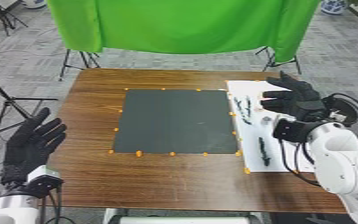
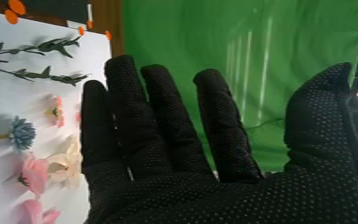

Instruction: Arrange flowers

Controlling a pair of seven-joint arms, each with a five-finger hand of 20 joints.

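Note:
In the head view the right hand point(image 1: 293, 98) is over the white board point(image 1: 257, 135) at the table's right side, open. Dark green leafy stems point(image 1: 264, 151) lie on that board. The left hand point(image 1: 33, 145) is open, beside the table's left edge. In the right wrist view the right hand point(image 2: 193, 165) has straight fingers and holds nothing. Beside it on the white board lie a green leafy sprig point(image 2: 33, 50), a blue flower point(image 2: 22, 133), pink flowers point(image 2: 35, 174) and a cream flower point(image 2: 66, 162).
A dark grey square mat point(image 1: 175, 121) lies on the brown table point(image 1: 158, 180), with orange markers point(image 1: 139, 153) around its edge. The white board is right of it. Behind the table hangs a green cloth point(image 1: 184, 25) on stands.

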